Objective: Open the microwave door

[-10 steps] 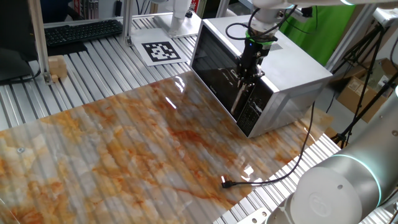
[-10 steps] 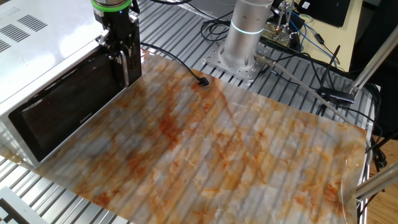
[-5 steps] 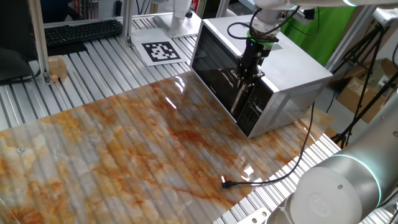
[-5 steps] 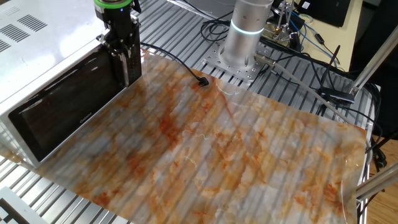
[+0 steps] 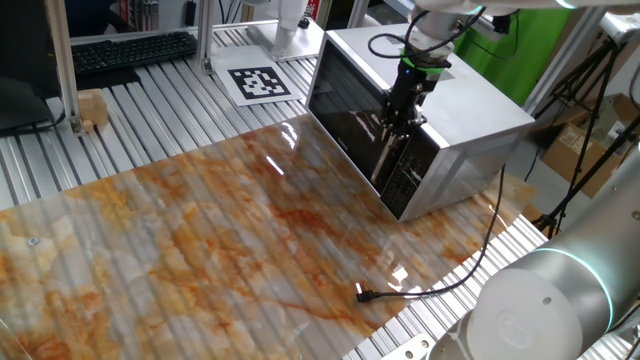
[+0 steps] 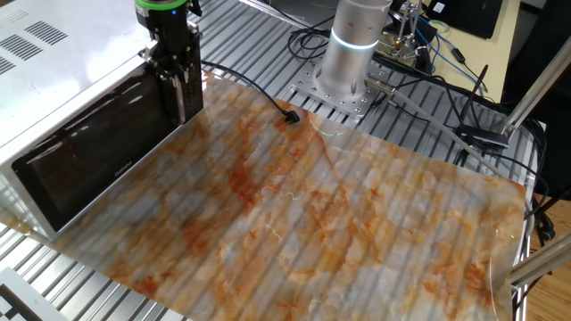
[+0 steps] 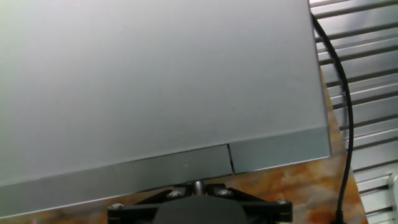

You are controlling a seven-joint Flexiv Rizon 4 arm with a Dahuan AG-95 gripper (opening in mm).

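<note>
1. My main worry is the grip. The hand (image 5: 386, 135) sits down over the front of the microwave (image 5: 470, 110), right where the microwave door (image 5: 345, 115) meets the narrow button panel (image 5: 408, 172). From no view can I tell whether its fingers are spread, pressed together or pinching the handle; the hand view shows only the grey top of the box and the seam in its front edge.
2. If the fingers are beside the handle instead of around it, I judge a pull would slip off and the door would stay shut.
3. If the pull runs straight out instead of following the door's swing, I'd expect the whole box to drag across the marbled sheet (image 6: 339, 214) on the desk (image 5: 140, 110).
4. The black power cord (image 6: 254, 89) lies loose near the arm's base (image 6: 352, 49); a sliding box could tug it.
5. The door looks closed and flush: glossy black glass with reflections, facing the open sheet. The microwave stands at the sheet's far edge, silver-grey, vent slots on top.
</note>
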